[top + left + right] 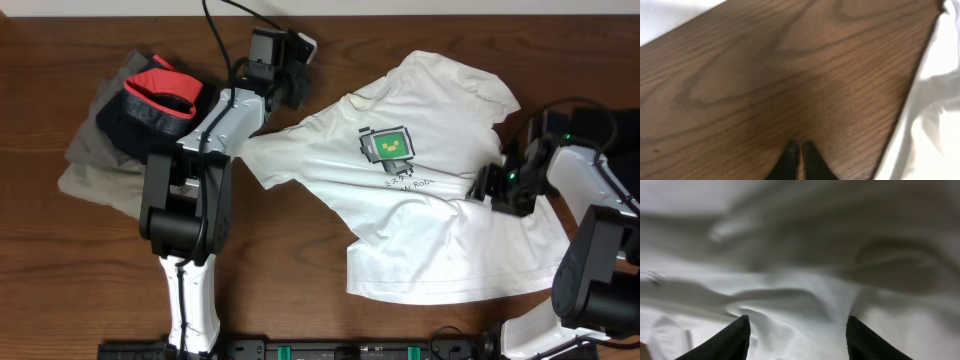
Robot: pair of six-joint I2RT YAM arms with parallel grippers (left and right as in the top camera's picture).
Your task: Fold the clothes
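- While the white T-shirt (440, 230) lies face up and rumpled on the table (300, 270), with its green-and-black chest print (387, 146) showing, it is skewed. A ridge of creases runs across it just below the print.
- Left gripper (799, 145): its fingers are drawn almost together with nothing between them. It hangs over bare wood just off the T-shirt's upper-left shoulder, and the cloth edge shows only at the side of its wrist view.
- Right gripper (797, 320): the jaws stand wide apart and low over the T-shirt's right side, near the creased ridge. Folds of white fabric lie under and between the fingers, but nothing is pinched yet.
- A pile of darker garments (140, 110), grey and black with a red piece on top, sits a short way from the T-shirt, beyond its left sleeve and beside the left arm.
- Risk, right side: the fabric there is bunched, so closing now would likely catch a crease or both layers rather than a clean edge. The whole T-shirt could then drag instead of folding.
- Risk, left side: with the claw closed and off the cloth, any pull by the right arm has no counter-hold. The T-shirt may slide or twist further.
- Risk, shape: a fold made before the wrinkles are smoothed out would probably come out crooked, with the print off centre.
- Risk, reach: if the left claw goes for the shoulder without opening first, it may only push the edge and ruck it up.
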